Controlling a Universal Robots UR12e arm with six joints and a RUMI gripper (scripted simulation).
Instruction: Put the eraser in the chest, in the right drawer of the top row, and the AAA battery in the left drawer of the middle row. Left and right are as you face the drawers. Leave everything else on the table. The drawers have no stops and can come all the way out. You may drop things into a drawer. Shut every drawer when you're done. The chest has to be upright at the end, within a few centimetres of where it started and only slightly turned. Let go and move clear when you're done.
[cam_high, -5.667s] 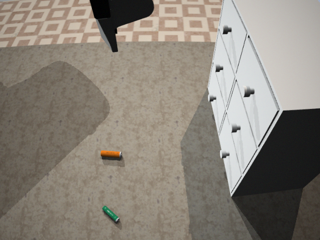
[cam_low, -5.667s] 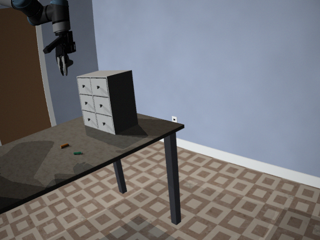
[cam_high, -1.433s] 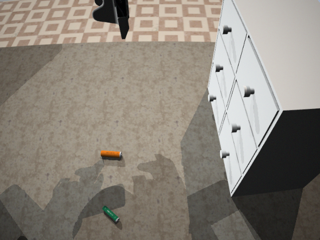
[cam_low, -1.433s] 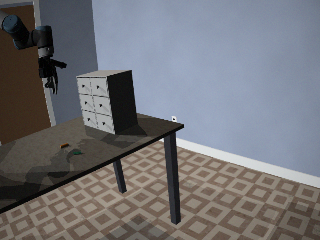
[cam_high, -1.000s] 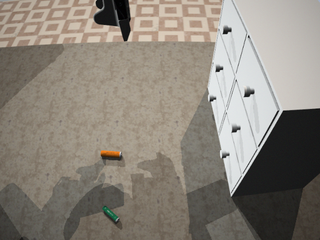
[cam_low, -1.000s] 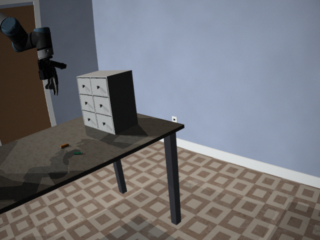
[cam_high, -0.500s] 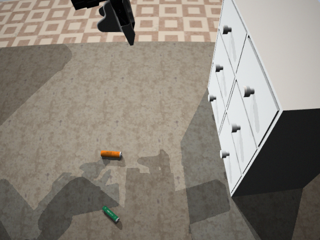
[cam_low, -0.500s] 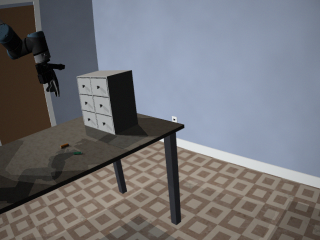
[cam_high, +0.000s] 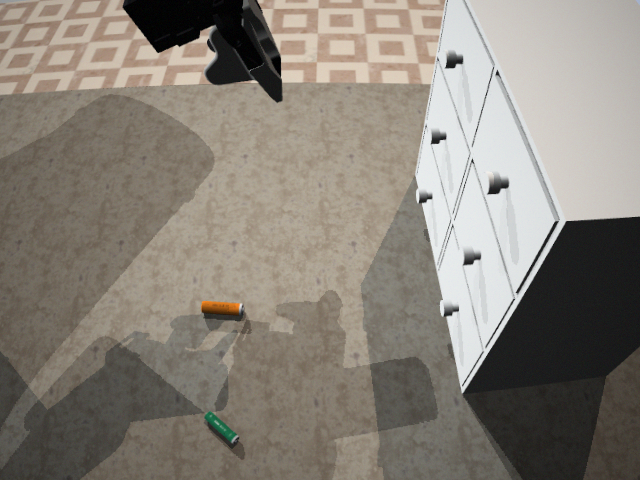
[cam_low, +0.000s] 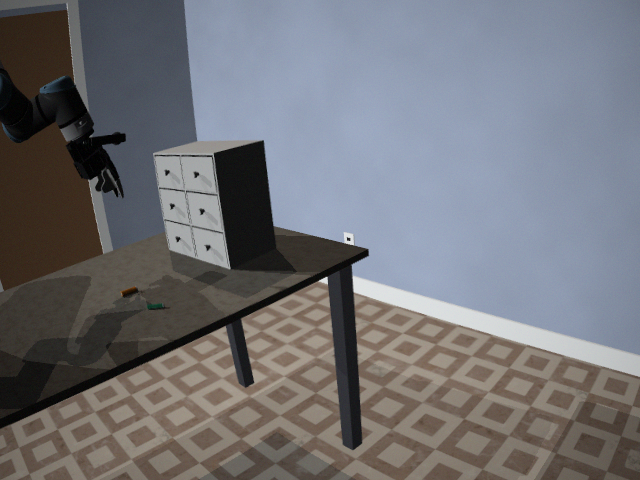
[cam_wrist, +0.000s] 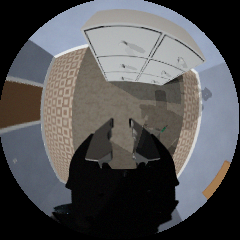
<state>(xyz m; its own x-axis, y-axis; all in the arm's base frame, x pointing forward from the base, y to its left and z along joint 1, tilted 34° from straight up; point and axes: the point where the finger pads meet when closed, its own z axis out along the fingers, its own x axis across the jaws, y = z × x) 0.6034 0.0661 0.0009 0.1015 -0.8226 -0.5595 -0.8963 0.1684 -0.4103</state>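
The white chest (cam_high: 568, 310) (cam_low: 245, 206) (cam_wrist: 140, 19) stands upright. Its top right drawer (cam_high: 527, 206) (cam_low: 205, 183) and middle left drawer (cam_high: 452, 139) (cam_low: 180, 198) look shut, as do the others. A slim green battery (cam_high: 221, 427) (cam_low: 155, 306) (cam_wrist: 163, 129) lies on the table. A thicker orange battery (cam_high: 221, 308) (cam_low: 129, 291) lies near it; one finger mostly hides it in the wrist view. No eraser shows. My gripper (cam_high: 248, 88) (cam_low: 111, 193) (cam_wrist: 121, 119) is partly open and empty, high above the table, in front of the chest's left side.
The table (cam_high: 310, 206) (cam_low: 289, 238) extends in front of the chest and past its right side. Its far edge shows beneath my gripper in the top view. Six knobs stick out from the chest's front. Arm shadows cross the table around both batteries.
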